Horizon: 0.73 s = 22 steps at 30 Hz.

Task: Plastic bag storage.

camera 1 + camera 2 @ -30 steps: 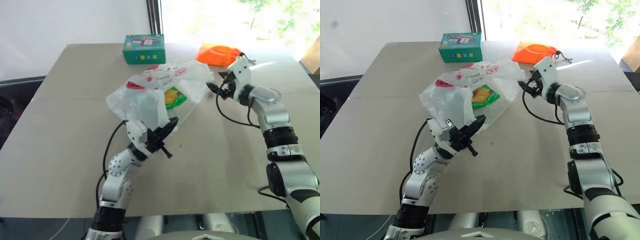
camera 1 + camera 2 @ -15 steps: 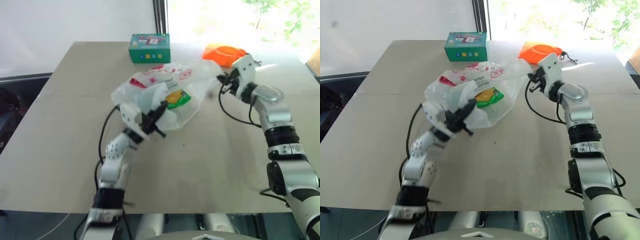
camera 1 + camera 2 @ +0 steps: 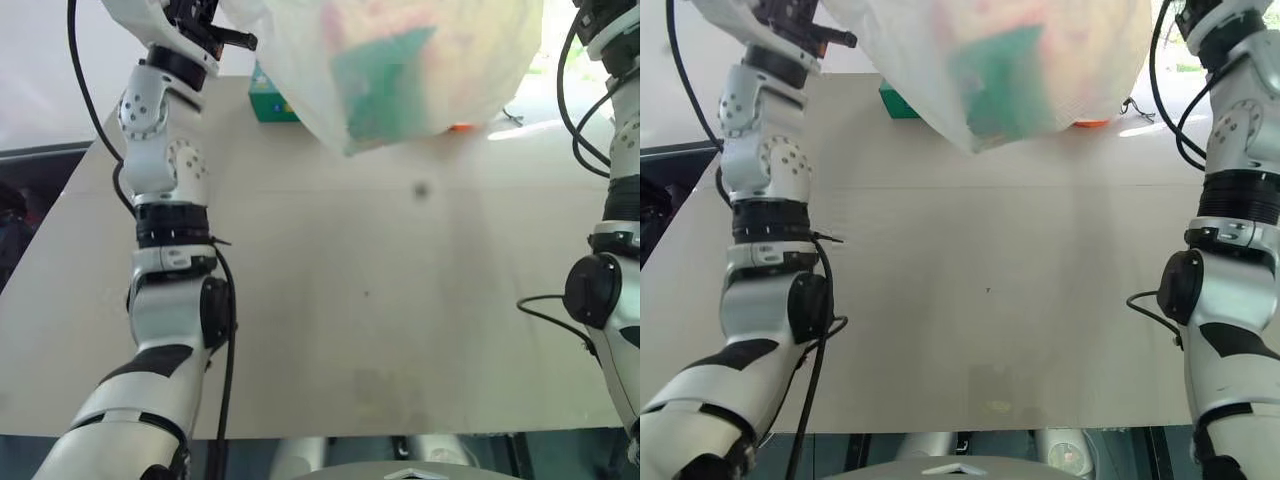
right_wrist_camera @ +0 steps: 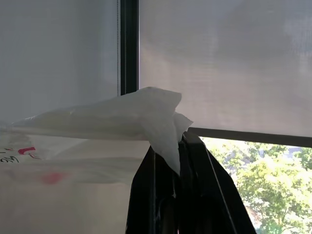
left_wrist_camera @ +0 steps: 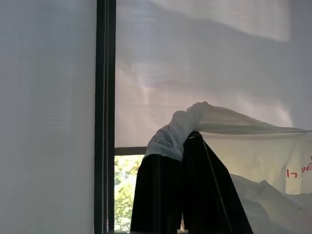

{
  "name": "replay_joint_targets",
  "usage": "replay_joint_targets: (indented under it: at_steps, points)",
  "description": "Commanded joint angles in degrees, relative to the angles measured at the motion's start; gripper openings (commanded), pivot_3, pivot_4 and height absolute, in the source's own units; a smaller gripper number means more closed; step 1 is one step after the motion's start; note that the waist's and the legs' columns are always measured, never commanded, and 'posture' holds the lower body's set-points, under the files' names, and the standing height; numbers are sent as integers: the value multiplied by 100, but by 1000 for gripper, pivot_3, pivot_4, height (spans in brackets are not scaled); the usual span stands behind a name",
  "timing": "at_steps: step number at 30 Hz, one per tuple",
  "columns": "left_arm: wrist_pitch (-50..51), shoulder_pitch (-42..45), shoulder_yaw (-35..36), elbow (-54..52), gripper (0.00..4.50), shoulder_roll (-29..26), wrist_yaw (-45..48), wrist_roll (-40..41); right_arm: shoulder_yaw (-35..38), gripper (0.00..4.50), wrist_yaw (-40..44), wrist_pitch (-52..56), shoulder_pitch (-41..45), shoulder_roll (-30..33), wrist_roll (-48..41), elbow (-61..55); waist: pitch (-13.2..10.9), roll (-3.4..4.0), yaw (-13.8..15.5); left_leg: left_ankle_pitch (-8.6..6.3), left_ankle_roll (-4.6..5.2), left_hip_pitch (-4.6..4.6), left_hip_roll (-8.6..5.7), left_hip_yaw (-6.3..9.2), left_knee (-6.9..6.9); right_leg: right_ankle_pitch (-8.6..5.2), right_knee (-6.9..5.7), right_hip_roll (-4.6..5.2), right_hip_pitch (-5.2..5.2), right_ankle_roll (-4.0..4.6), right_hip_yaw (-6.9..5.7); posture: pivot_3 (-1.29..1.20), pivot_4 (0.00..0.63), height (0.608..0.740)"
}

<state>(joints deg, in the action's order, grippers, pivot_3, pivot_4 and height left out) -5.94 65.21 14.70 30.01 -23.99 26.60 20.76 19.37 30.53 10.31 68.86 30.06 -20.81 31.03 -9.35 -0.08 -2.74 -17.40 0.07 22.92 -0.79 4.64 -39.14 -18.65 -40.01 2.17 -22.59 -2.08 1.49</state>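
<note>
A thin, crinkly, translucent white bag hangs in the air above a flat, matte beige table, stretched between two raised arms. Through the filmy plastic a green shape shows, blurred, beside faint red marks. In the left wrist view, the left gripper has its two black fingers pressed together on a bunched, twisted edge of the bag, which drapes over the fingertips. In the right wrist view, the right gripper is likewise clamped on a crumpled fold of the bag. Red printing shows on the plastic near each gripper, too partial to read. Behind the bag, a corner of a green box and a sliver of an orange item sit on the table's far side.
</note>
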Motion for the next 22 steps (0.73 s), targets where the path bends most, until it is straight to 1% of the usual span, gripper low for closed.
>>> replay_joint_targets:
  at_steps: [1, 3, 4, 5, 6, 7, 8, 9, 10, 11, 12, 13, 14, 15, 16, 17, 19, 20, 21, 22]
  points:
    - [-180, -255, -51, -281, 0, 3, 245, -15, 349, 45, 77, 587, -523, 207, -579, -952, 0, 0, 7, 0, 0, 5, 0, 3, -2, 0, 1, 1, -3, 0, -2, 0, 150, 740]
    - [82, -1007, -249, -1088, 0, -22, 576, 89, 365, 599, 394, 1373, -1360, 413, -1027, -1898, 1, 3, 13, 0, 0, 13, 2, 14, -8, 0, -6, 7, -8, 0, -7, 0, 150, 740]
    - [345, -1522, -344, -1617, 263, -30, 703, 225, 383, 918, 568, 1794, -1919, 540, -1287, -2429, 3, 6, 15, 0, 0, 16, 3, 15, -7, 0, -6, 15, -9, 0, -6, 0, 150, 740]
    - [599, -1977, -405, -2091, 534, -35, 797, 371, 419, 1361, 674, 2152, -2402, 642, -1530, -2882, 6, 9, 15, 0, 0, 20, 3, 18, -7, 0, -5, 22, -12, 1, -5, 0, 150, 740]
    - [904, -2564, -481, -2651, 684, -48, 879, 548, 467, 1734, 794, 2555, -3003, 763, -1817, -3356, 6, 10, 14, 0, 0, 25, 2, 25, -5, 0, -5, 31, -13, 1, -6, 0, 150, 740]
    - [1222, -3485, -598, -3391, 1241, -90, 985, 775, 494, 2243, 1061, 2947, -3958, 936, -2053, -3903, 8, 11, 14, 0, 0, 28, 2, 31, -9, 0, -9, 35, -13, 1, -4, 0, 150, 740]
    - [1511, -4398, -661, -4045, 1517, -118, 1020, 974, 472, 2552, 1400, 3117, -4942, 1107, -2092, -4293, 18, 16, 16, 0, 0, 32, 0, 35, -5, 0, -3, 36, -13, 1, -5, 0, 150, 740]
    - [1713, -5200, -696, -4533, 2011, -151, 1041, 1080, 410, 3065, 1612, 2978, -5767, 1206, -1905, -4507, 31, 17, 15, -1, 1, 39, 1, 43, -5, 0, 4, 36, -13, 1, -5, 0, 150, 740]
    - [1854, -5684, -699, -4840, 2490, -181, 1019, 1146, 369, 3504, 1707, 2826, -6270, 1272, -1770, -4625, 31, 16, 17, -5, 8, 36, 1, 46, -3, 0, -2, 36, -5, 1, -4, 0, 150, 740]
    - [1934, -6191, -726, -5043, 2920, -253, 1023, 1067, 361, 3965, 1625, 2553, -6658, 1166, -1586, -4590, 19, 20, 23, -11, 17, 31, 1, 45, -4, 0, -7, 35, 0, 1, -4, 0, 150, 740]
    - [1990, -6515, -743, -5189, 3578, -307, 1021, 1006, 374, 4500, 1544, 2374, -6887, 1079, -1491, -4570, 8, 26, 24, -16, 25, 38, -1, 34, 17, -2, 10, 37, -8, 1, -1, 0, 150, 740]
    - [1987, -6936, -739, -5253, 3964, -327, 1013, 916, 384, 4500, 1551, 2113, -7169, 946, -1364, -4455, 3, 28, 31, -16, 25, 59, -5, 25, 18, -4, 23, 37, -26, -3, 3, 0, 150, 740]
    - [1937, -7424, -713, -5270, 4469, -355, 1080, 849, 343, 4500, 1784, 1658, -7515, 826, -1192, -4278, 3, 27, 41, -11, 22, 76, -3, 13, -28, -8, 21, 33, -45, -13, 7, 0, 150, 740]
    - [1613, -7957, -723, -5093, 4469, -431, 1148, 504, 309, 4500, 2082, 989, -7900, 701, -962, -4025, -1, 24, 56, 1, 24, 51, -4, 9, -38, -4, 8, 39, -22, -19, 14, 0, 150, 740]
    - [1371, -8316, -732, -4963, 4469, -489, 1196, 248, 278, 4500, 2289, 490, -8158, 615, -800, -3838, -13, 14, 67, 6, 48, -31, -8, 4, -6, 6, 21, 43, 52, -26, 31, 0, 150, 740]
    - [1046, -8613, -705, -4729, 4469, -523, 1324, 84, 236, 4500, 2521, -9, -8365, 591, -628, -3551, -21, 15, 74, -2, 70, -151, -8, -8, 37, 9, 50, 41, 169, -26, 41, 0, 150, 740]
    - [673, -8856, -621, -4395, 4469, -527, 1388, -66, 284, 4500, 2965, -717, -8499, 546, -600, -3066, -49, 5, 83, -5, 83, -300, 3, -14, 106, -20, 127, 37, 325, -28, 55, 0, 150, 740]
    - [553, -8890, -587, -4302, 4469, -515, 1390, -108, 306, 4500, 3086, -892, -8506, 545, -631, -2901, -47, 9, 82, -20, 58, -326, 6, -13, 108, -21, 128, 44, 356, -27, 61, 0, 150, 740]
    - [504, -8886, -545, -4256, 4469, -473, 1369, -87, 319, 4500, 3192, -1023, -8486, 563, -653, -2760, -49, 9, 83, -22, 55, -336, 7, -18, 108, -21, 123, 53, 367, -27, 63, 0, 150, 740]
    - [459, -8877, -518, -4218, 4469, -440, 1370, -67, 312, 4500, 3257, -1120, -8467, 581, -658, -2653, -49, 9, 83, -22, 55, -328, 8, -18, 109, -21, 122, 55, 363, -27, 61, 0, 150, 740]
